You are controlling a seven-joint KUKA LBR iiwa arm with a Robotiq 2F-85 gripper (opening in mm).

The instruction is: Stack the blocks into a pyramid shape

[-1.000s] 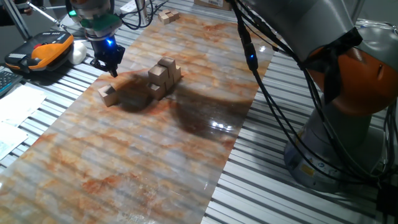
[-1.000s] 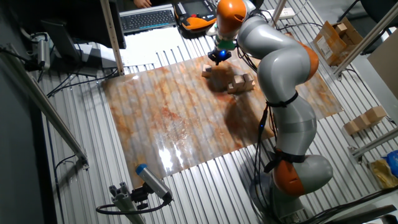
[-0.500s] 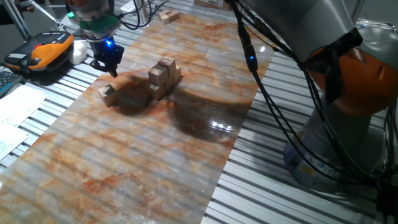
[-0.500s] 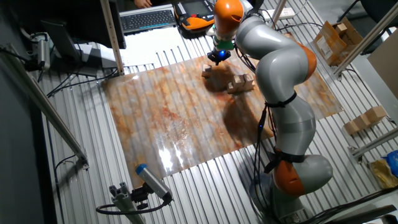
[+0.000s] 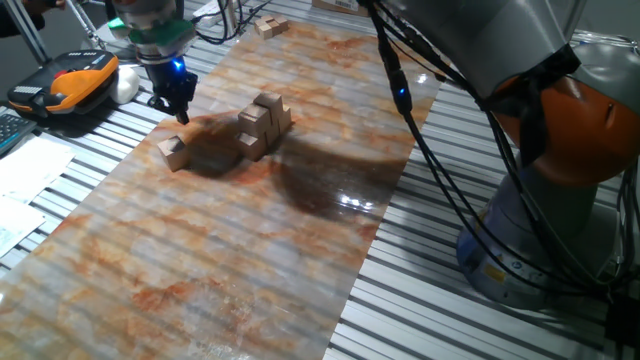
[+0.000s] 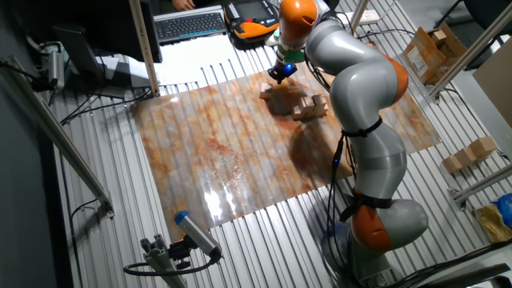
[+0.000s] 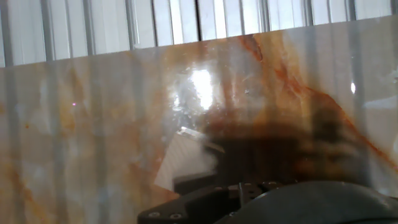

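One fixed view shows the gripper (image 5: 176, 103) hanging above the marbled sheet (image 5: 230, 230) near its far-left edge, a blue light glowing on its body; the jaws are shut, and nothing is seen between them. Just below and nearer the camera, a lone block (image 5: 174, 152) sits on the sheet close to that left edge, apart from the gripper. To its right, toward the middle of the sheet's far half, the stacked blocks (image 5: 264, 124) form a small cluster, with two cubes resting on top of the others. The hand view, blurred, shows a pale block (image 7: 184, 163) on the sheet below the camera, near the sheet's edge where the slatted bench (image 7: 124, 25) begins. In the other fixed view the gripper (image 6: 279, 72) hovers at the sheet's far edge, beside the lone block (image 6: 266, 93) and the cluster (image 6: 310, 106).
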